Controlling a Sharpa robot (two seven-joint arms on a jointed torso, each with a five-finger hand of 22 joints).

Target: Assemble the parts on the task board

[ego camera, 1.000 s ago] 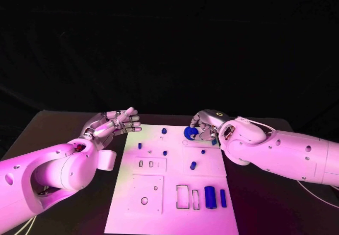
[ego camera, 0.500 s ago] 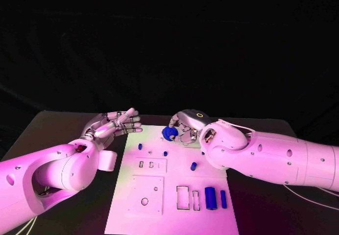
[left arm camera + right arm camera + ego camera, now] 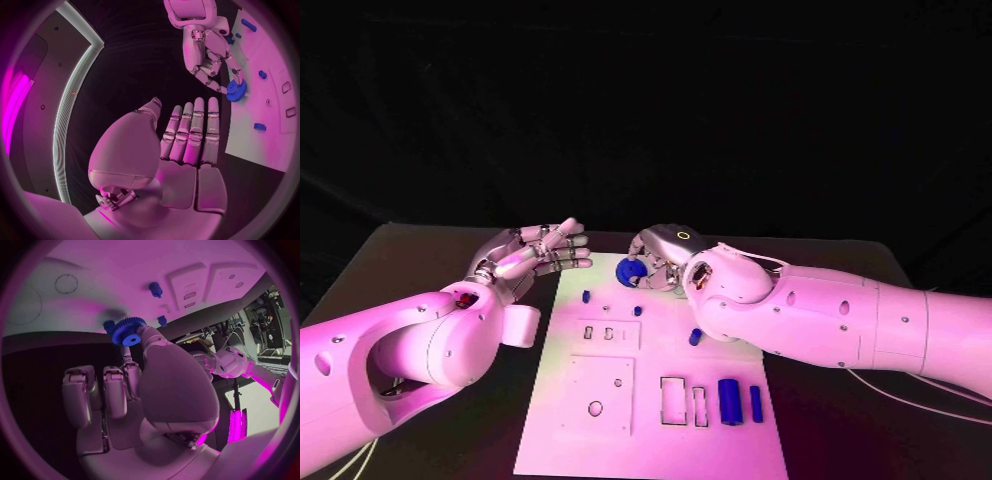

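Right hand (image 3: 661,262) pinches a blue gear (image 3: 630,271) over the board's (image 3: 646,420) far edge — left hand (image 3: 531,257) spread, empty, beside it.

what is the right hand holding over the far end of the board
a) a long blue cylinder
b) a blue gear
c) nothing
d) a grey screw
b) The right hand pinches a toothed blue gear in its fingertips above the task board.
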